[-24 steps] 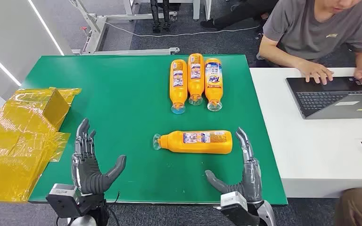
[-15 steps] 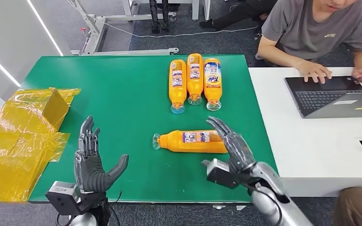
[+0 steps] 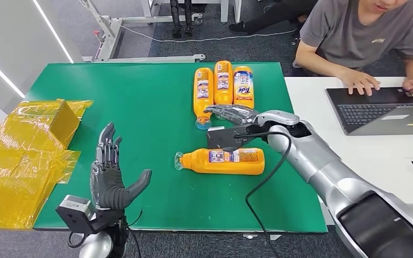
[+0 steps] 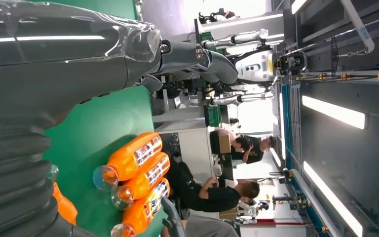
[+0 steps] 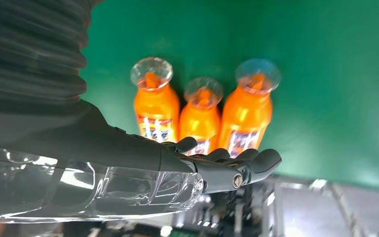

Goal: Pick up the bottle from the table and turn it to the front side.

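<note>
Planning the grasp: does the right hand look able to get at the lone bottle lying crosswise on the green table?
Probably yes. The right hand hangs open just beyond the lone bottle, nothing lying between them; the three-bottle row lies farther back.

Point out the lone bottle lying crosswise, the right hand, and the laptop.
lone bottle [image 3: 223, 161]: head view, on its orange body below the label.
right hand [image 3: 231, 114]: head view, on the back of the hand.
laptop [image 3: 374, 110]: head view, on its keyboard.

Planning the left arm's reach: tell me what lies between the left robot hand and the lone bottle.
Head view: bare green table between the left robot hand and the lone bottle.
</note>
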Tool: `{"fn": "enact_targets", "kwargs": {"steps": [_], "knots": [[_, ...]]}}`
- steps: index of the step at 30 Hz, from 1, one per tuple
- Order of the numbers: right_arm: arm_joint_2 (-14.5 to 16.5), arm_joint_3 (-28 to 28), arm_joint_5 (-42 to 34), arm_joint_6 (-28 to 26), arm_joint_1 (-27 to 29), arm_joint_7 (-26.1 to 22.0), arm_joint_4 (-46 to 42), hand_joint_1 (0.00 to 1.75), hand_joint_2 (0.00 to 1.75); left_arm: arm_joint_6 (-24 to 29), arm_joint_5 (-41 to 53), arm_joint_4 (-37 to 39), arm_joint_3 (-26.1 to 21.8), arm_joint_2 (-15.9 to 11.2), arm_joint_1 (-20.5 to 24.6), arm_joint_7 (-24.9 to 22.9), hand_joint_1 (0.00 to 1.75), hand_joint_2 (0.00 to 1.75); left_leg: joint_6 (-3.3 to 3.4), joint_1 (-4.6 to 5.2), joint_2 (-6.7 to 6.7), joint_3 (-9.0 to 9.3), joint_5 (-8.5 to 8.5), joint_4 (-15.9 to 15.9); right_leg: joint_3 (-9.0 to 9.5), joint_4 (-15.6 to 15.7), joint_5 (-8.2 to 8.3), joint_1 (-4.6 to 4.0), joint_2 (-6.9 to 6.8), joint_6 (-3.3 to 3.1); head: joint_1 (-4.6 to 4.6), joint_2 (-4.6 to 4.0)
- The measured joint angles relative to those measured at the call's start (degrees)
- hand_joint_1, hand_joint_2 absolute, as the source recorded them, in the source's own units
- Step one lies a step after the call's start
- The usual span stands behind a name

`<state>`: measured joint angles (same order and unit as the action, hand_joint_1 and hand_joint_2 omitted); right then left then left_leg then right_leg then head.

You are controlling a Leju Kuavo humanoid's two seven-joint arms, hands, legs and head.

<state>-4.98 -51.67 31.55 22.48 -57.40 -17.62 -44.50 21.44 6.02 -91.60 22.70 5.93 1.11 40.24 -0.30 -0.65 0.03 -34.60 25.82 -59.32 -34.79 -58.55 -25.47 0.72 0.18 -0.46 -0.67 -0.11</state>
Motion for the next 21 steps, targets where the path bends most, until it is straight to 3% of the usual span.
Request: {"fn": "enact_targets", "kwargs": {"steps": [7,21], "knots": [[2.69,-6.38,-1.70,3.86,-2.31,-1.02,7.38,0.00,1.75,-0.75,0.06,1.16,0.01,0.22,0.23,0.00,0.00,1.75,0.00,0.02,-0.03,-0.04,0.00,-0.01,-0.01,0.05,0.00,0.01,-0.04,0.01,0.01,0.00],[1.21,-14.77,-3.28,3.28,-0.80,1.37,13.08,0.00,1.75,-1.38,0.48,1.78,-0.02,1.04,0.32,0.00,0.00,1.75,0.01,0.02,-0.02,-0.04,0.01,-0.04,-0.05,0.09,0.00,0.01,-0.01,0.02,-0.01,0.00]]}}
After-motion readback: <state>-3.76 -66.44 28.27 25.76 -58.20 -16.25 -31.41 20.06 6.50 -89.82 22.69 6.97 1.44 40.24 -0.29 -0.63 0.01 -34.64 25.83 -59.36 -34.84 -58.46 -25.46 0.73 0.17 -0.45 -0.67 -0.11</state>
